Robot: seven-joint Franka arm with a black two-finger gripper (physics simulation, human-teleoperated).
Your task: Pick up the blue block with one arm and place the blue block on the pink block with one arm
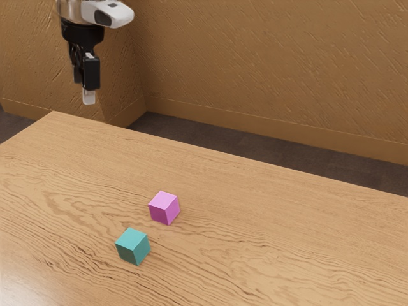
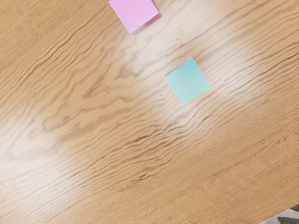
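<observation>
Blue block [image 1: 132, 246] [image 2: 187, 81]: a small teal-blue cube with plain faces, no marks seen. It sits flat on the worktop [image 1: 287, 242], turned with a corner toward the camera of the exterior view. It lies near the pink block [image 1: 164, 207] [image 2: 134, 14], at about 7 o'clock from it in the exterior view, and the two are apart. Bare wood surrounds both cubes, and both are well in from the worktop's far edge. The pincer [image 1: 88, 97] hangs high above the worktop's far corner, at about 11 o'clock from the pink block, well apart from both. Whether it is open or closed cannot be told.
</observation>
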